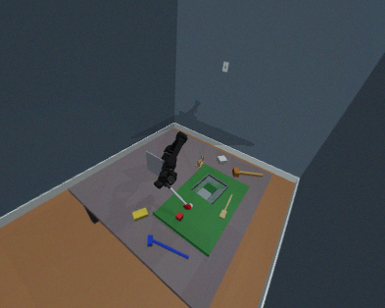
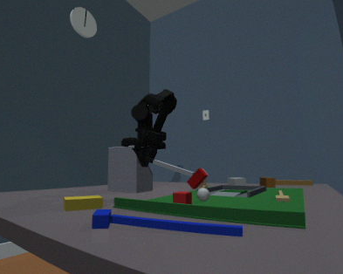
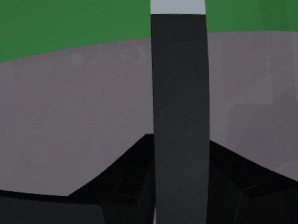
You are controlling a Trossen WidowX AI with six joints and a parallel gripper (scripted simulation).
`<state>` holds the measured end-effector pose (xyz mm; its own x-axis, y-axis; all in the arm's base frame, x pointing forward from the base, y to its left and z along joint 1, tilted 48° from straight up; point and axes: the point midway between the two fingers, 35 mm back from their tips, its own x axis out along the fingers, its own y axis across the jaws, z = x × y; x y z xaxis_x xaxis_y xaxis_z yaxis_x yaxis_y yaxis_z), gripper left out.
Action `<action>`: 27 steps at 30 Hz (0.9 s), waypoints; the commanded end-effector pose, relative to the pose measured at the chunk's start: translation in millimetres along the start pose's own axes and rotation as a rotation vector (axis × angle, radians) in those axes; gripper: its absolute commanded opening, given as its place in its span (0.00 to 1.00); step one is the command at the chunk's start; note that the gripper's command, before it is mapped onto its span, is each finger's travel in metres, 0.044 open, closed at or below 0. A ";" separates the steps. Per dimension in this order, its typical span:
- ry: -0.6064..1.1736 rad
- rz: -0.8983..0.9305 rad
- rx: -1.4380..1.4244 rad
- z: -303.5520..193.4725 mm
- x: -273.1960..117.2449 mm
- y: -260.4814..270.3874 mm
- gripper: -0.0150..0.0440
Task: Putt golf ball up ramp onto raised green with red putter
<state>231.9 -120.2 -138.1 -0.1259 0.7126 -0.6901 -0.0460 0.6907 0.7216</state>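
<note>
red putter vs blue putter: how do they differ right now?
The red putter is shut in the gripper, tilted, its head raised just above the golf ball; the blue putter lies flat on the table, off the green mat. The blue one looks longer. Both have a block head on a straight shaft.
</note>
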 end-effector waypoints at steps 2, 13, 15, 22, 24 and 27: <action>-0.009 0.004 0.006 0.7 14.1 1.0 0.25; -0.009 0.004 0.006 1.1 27.5 1.0 0.25; -0.009 0.004 0.006 1.1 30.8 1.0 0.25; -0.009 0.005 0.006 1.0 42.1 1.4 0.25; -0.009 0.005 0.006 0.9 44.1 1.5 0.25; 0.003 0.004 0.001 -0.6 41.8 1.3 0.25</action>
<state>225.8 -88.7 -166.5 -0.1300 0.7152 -0.6867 -0.0451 0.6876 0.7247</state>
